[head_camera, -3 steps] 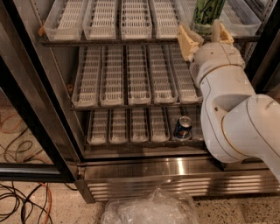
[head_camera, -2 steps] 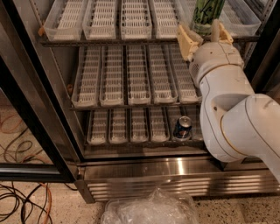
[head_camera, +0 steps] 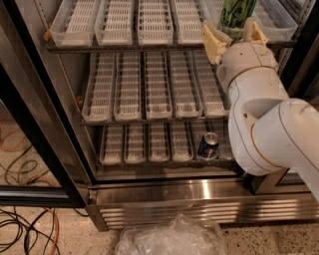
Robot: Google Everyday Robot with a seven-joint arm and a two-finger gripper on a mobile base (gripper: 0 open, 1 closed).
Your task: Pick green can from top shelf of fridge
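So far, the end effector (head_camera: 232,31) has its fingers spread on either side of the green can (head_camera: 238,11), which stands on the fridge's (head_camera: 199,191) top shelf (head_camera: 124,48). Closing and lifting appear to remain.

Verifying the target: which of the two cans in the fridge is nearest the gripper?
The green can on the top shelf; the gripper is right at it. The blue can stands far below on the bottom rack.

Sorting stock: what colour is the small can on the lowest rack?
Blue and silver drink can, camera view; the tool is up by the tall green can.
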